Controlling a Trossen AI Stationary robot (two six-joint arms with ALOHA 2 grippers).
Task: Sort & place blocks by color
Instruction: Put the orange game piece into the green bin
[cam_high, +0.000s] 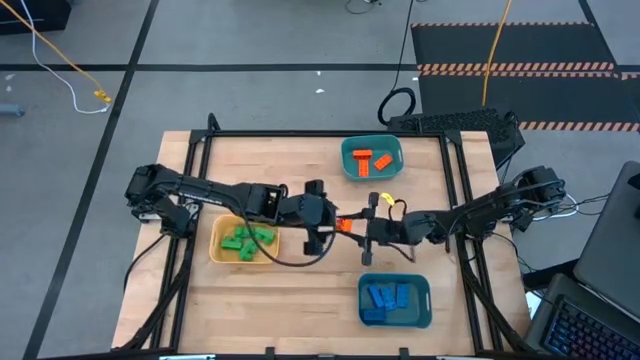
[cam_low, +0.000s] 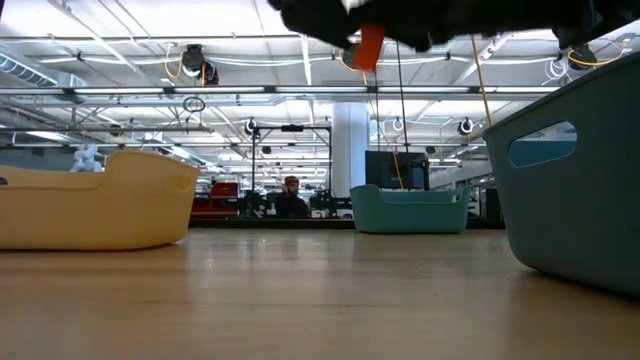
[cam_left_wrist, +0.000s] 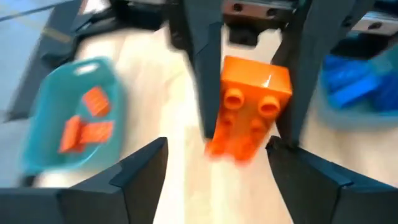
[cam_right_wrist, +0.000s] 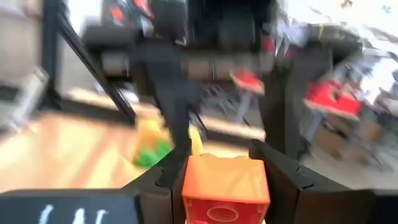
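Observation:
An orange studded block (cam_high: 345, 225) is up in the air over the middle of the table, high above the tabletop in the low view (cam_low: 370, 45). My right gripper (cam_right_wrist: 227, 168) reaches in from the table's right and is shut on it. My left gripper (cam_left_wrist: 214, 149) comes from the left and faces it, open, with its fingertips on either side of the block's near end. Green blocks (cam_high: 245, 240) lie in the yellow tray (cam_high: 218, 250). Orange blocks (cam_high: 372, 160) lie in the far teal tray (cam_high: 347, 152), and blue blocks (cam_high: 388, 296) in the near teal tray (cam_high: 422, 312). My right gripper pinches the orange block between its two fingers (cam_left_wrist: 208, 68), one on each of its opposite side faces (cam_right_wrist: 186, 180). The fingers come in about level from the table's right. The block is lifted clear of the table, its studded face (cam_left_wrist: 252, 102) turned toward the left gripper. My left gripper: I cannot tell whether a fingertip (cam_left_wrist: 277, 152) touches the block.
The yellow tray (cam_low: 100, 205) sits at the table's left, one teal tray (cam_low: 410, 210) at the far middle and the other (cam_low: 580, 170) at the near right. A black frame (cam_high: 330, 133) borders the wooden table (cam_high: 300, 290). A person (cam_low: 291, 197) sits far behind.

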